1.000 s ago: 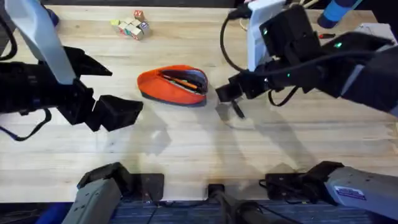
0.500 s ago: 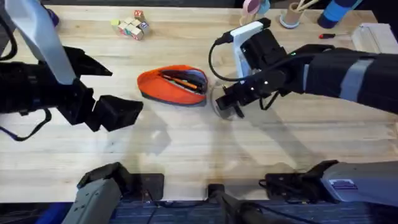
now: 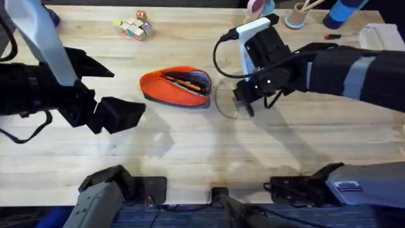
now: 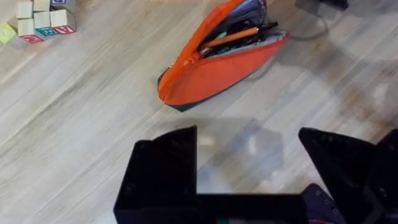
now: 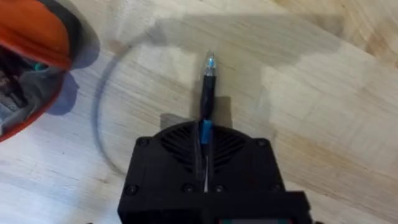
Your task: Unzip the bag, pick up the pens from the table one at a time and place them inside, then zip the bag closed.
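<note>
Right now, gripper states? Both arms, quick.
Left gripper: open, holding nothing, short of the orange fabric pencil pouch.
Right gripper: shut on a slim dark pen.

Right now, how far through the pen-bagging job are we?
Done: the bag lies unzipped, with an orange pen and dark items already inside. In hand: the right end effector is shut on a dark pen, just beside the bag's open end. The left end effector is open and holds nothing. Left: drop this pen in, then zip the bag closed.
</note>
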Controlling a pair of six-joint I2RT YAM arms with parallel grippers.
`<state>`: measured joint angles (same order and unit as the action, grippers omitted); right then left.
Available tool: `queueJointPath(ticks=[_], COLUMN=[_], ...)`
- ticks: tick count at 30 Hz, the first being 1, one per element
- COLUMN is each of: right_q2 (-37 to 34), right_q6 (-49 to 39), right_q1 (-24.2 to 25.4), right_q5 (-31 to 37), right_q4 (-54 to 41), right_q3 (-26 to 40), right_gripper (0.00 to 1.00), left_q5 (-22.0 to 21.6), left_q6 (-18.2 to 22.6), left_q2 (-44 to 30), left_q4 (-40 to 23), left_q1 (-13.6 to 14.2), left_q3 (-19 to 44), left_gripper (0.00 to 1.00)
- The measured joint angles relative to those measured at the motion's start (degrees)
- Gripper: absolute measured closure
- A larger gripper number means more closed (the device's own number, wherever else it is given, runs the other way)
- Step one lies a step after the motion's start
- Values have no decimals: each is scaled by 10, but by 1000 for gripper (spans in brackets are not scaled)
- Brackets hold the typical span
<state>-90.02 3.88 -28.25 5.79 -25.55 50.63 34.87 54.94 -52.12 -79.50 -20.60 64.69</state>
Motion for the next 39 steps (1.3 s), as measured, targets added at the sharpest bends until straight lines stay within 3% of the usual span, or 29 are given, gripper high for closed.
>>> queueJointPath(ticks=[12, 24, 29, 34, 39], right_q2=[4, 85, 96, 96, 96], right_q6=[-8, -37, -92, -197, -304], right_q1=[-1, -2, -2, -2, -10], right_q5=[-15, -32, -113, -226, -285], right_q4=[-25, 24, 60, 62, 62], right_q3=[16, 86, 86, 86, 86], right_gripper=[970, 970, 970, 970, 970], left_q5=[0, 0, 0, 0, 0], left_q6=[0, 0, 0, 0, 0], left_q2=[0, 0, 0, 0, 0], left_q4=[0, 0, 0, 0, 0], left_q1=[0, 0, 0, 0, 0], left_q3=[0, 0, 0, 0, 0], left_gripper=[8, 8, 8, 8, 8])
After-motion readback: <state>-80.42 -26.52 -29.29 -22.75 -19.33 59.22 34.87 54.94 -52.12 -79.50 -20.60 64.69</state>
